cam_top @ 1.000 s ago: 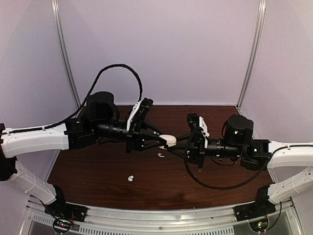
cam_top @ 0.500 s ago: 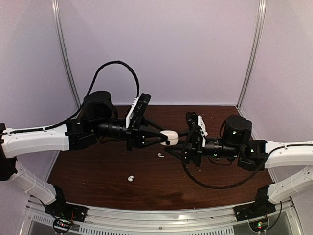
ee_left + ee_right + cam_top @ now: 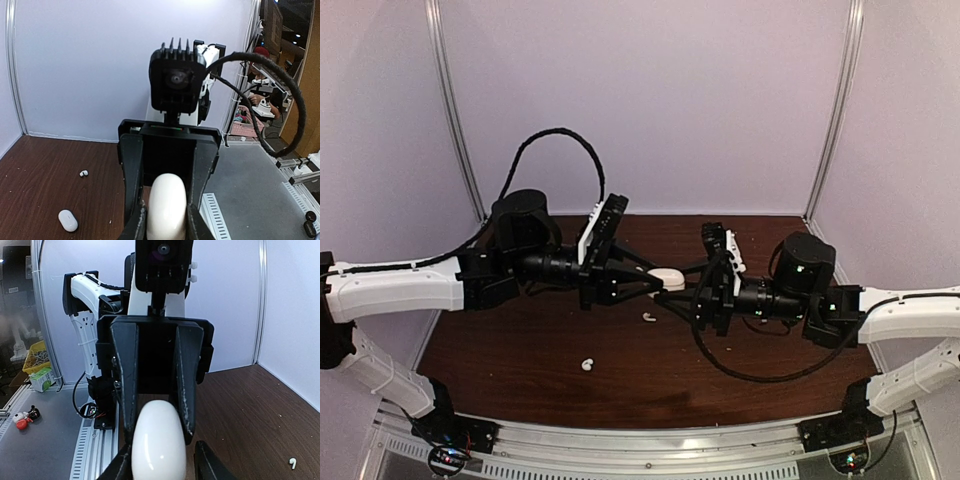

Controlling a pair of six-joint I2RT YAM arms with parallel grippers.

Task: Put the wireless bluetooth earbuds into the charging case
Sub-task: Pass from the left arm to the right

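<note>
My left gripper (image 3: pixel 658 283) is shut on a white pebble-like charging case (image 3: pixel 668 277), held in the air over the middle of the table. In the left wrist view the case (image 3: pixel 166 205) sits between my fingertips (image 3: pixel 138 226). My right gripper (image 3: pixel 680 291) faces it head-on, open, with its jaws around the case's other end (image 3: pixel 159 445); one fingertip (image 3: pixel 211 461) stands clear of it. Two tiny white earbuds lie on the table below, one (image 3: pixel 648 317) just under the case and one (image 3: pixel 587 365) nearer the front. The case shows no opening.
A second white case (image 3: pixel 67 220) and another earbud (image 3: pixel 83 173) lie on the brown table in the left wrist view. One earbud (image 3: pixel 293 463) shows in the right wrist view. White walls close off the back and sides.
The left gripper has lifted the case slightly and the right gripper has opened wider, its jaws around the case's far end.
</note>
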